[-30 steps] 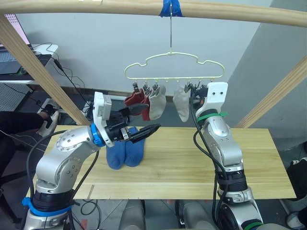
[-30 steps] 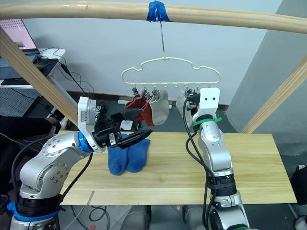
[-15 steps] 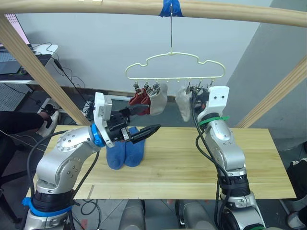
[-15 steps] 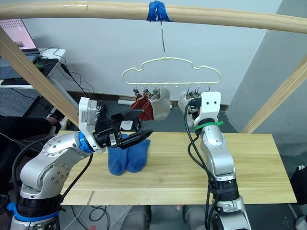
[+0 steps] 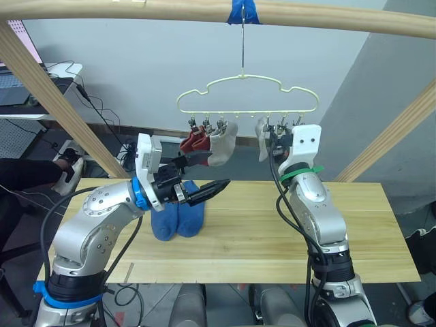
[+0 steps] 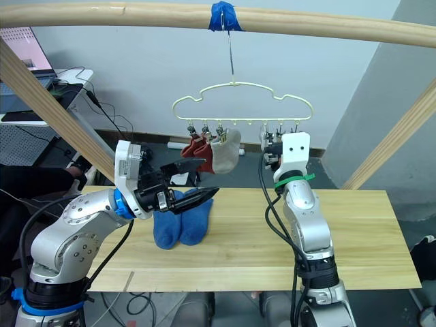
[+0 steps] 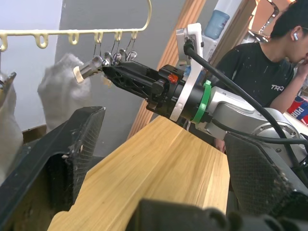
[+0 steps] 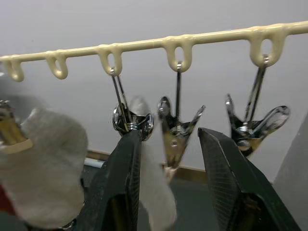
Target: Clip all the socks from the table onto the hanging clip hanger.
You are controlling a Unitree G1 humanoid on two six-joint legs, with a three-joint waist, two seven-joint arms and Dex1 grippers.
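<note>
Clip hanger [image 5: 246, 92] — hung by its hook from the wooden bar [image 5: 204, 9] above the tabletop [image 5: 259, 231]. Two rust red socks [image 5: 193, 142] and one light grey sock [image 5: 221, 142] were clipped at its left end; a second light grey sock [image 5: 262, 129] hung right of centre. Right gripper [image 8: 168, 144] — raised to the hanger's clips, fingers spread around one clip [image 8: 177, 134], the grey sock's clip touching one finger. Left gripper [image 5: 204, 176] — fingers wide, empty, below the red socks, above two blue socks [image 5: 177, 216] lying on the tabletop.
</note>
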